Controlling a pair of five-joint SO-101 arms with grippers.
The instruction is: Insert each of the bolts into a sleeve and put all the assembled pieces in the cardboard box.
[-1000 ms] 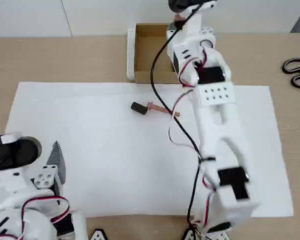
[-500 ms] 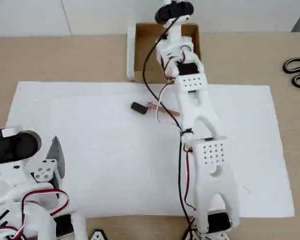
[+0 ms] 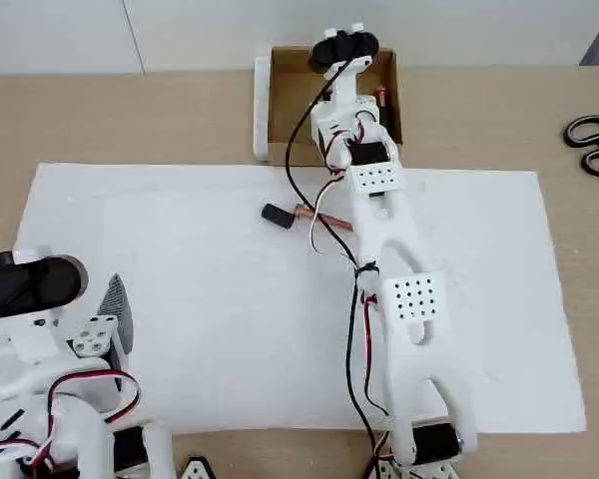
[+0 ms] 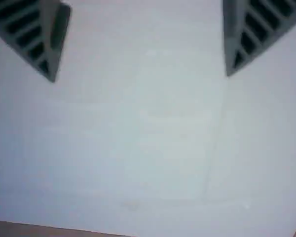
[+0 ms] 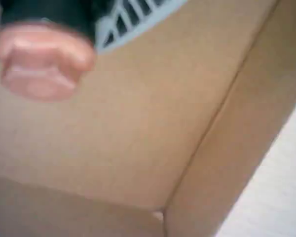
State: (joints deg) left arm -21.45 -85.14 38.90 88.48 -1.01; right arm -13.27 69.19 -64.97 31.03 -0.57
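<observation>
**Right gripper (image 3: pixel 374 92) in the cardboard box (image 3: pixel 292 105), closed on a copper-ended piece (image 5: pixel 42 59).**
A second piece (image 3: pixel 292 216) lies on the white paper (image 3: pixel 180 279) near the box. Its long axis runs across the surface (image 3: pixel 100 110), black end toward the left arm's side. The left gripper (image 4: pixel 140 71) hangs over the paper, spread wide and holding nothing.

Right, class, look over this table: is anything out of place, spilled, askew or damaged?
Nothing stands out. One piece lies on the paper outside the box, simply not yet put away. The scissors lie off the paper, apart from the work. Nothing looks spilled or damaged.
</observation>
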